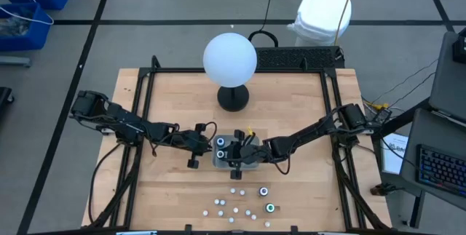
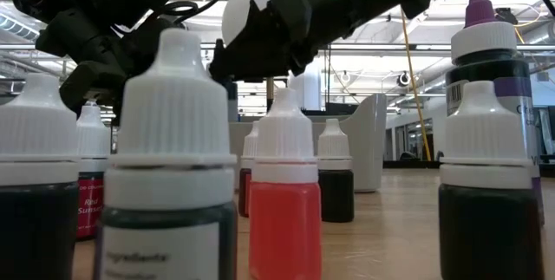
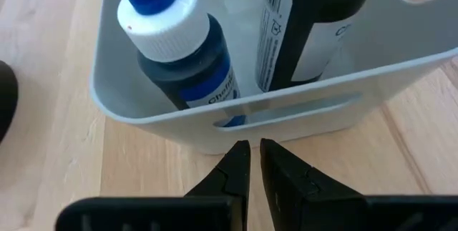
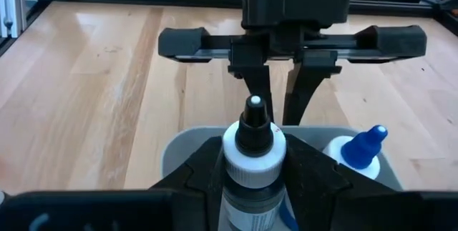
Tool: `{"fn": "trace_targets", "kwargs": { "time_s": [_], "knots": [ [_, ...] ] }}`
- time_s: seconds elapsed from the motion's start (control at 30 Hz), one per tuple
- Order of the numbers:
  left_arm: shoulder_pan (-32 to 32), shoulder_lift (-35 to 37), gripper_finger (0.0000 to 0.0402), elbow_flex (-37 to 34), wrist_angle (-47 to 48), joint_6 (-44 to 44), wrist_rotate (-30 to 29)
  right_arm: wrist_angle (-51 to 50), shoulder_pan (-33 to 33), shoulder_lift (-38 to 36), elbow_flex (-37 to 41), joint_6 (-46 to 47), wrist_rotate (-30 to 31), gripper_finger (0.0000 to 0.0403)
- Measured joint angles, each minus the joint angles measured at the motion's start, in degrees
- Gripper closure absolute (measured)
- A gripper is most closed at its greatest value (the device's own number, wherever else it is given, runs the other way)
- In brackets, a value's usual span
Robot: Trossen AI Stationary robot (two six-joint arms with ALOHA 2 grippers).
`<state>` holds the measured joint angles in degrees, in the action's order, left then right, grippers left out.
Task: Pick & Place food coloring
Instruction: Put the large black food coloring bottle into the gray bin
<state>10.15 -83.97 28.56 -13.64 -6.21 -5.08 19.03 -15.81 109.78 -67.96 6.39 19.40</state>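
Centre of the high view: the right gripper (image 4: 254,177) clamps a black-tipped food coloring bottle (image 4: 253,152) upright over the grey tray (image 1: 220,160); one blue-tipped bottle (image 3: 182,52) stands inside already; the left gripper (image 3: 255,161) sits pinched nearly closed, empty, just outside the tray wall; lower centre, about ten small white-capped bottles (image 1: 233,190) and two ringed-top ones (image 1: 270,207) wait on the wooden table (image 1: 167,191); one white globe lamp (image 1: 230,59) stands upper centre.
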Motion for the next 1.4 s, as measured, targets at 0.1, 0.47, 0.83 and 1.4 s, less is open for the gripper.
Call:
{"fn": "trace_targets", "kwargs": {
  "time_s": [0.1, 0.47, 0.83, 1.4],
  "knots": [
    [0.0, 0.0, 0.036, 0.0, 0.0, -0.2, 0.0, 0.0, 0.0, 0.0, 0.0, 0.0, 0.0, 0.0291],
    [0.0, 0.0, 0.036, 0.0, 0.0, -1.4, -0.7, 0.2, 0.1, 0.0, 1.8, 1.3, 0.0, 0.0293],
    [0.0, 0.0, 0.036, 0.0, 0.0, -1.7, -1.6, 5.6, 0.8, 2.1, 3.2, 2.5, -0.1, 0.0292],
    [0.0, 0.0, 0.036, 0.0, -0.1, -2.6, -1.5, 9.9, 1.2, 5.1, 3.0, 1.6, -2.9, 0.026]
  ]
}}
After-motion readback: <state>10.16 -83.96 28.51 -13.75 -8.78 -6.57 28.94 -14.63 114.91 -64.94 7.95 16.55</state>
